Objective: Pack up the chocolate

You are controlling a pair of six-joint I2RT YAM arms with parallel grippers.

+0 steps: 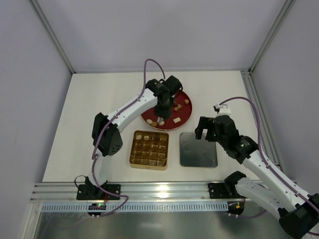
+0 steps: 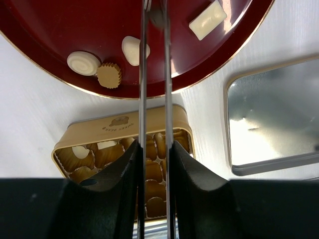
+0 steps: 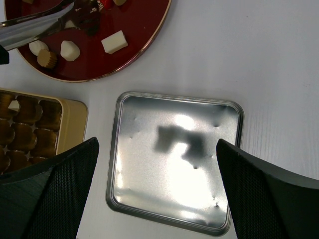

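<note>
Pick step. Left gripper [image 2: 155,154] clamps the tongs [image 2: 143,74], blades nearly closed over the red plate [image 2: 50,30] at the upper centre of the top view. Can't tell if a piece is caught. Chocolate [image 2: 134,50] sits loose on the plate, some already in the gold box [image 2: 119,127]. Right gripper [image 3: 157,144] is spread wide and empty. Next move is to open the tongs again, still over the plate.

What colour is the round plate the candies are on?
The plate is dark red with a thin gold rim, clearest in the left wrist view.

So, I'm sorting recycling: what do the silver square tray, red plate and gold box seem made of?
Silver square tray: probably bare tinplate, mirror-bright; it reflects blurred shapes.
Red plate: glossy red, gold rim, sharp highlights; lacquered metal or glazed ceramic, unclear.
Gold box: likely painted tin, satin gold, stamped lettering on its wall.
</note>
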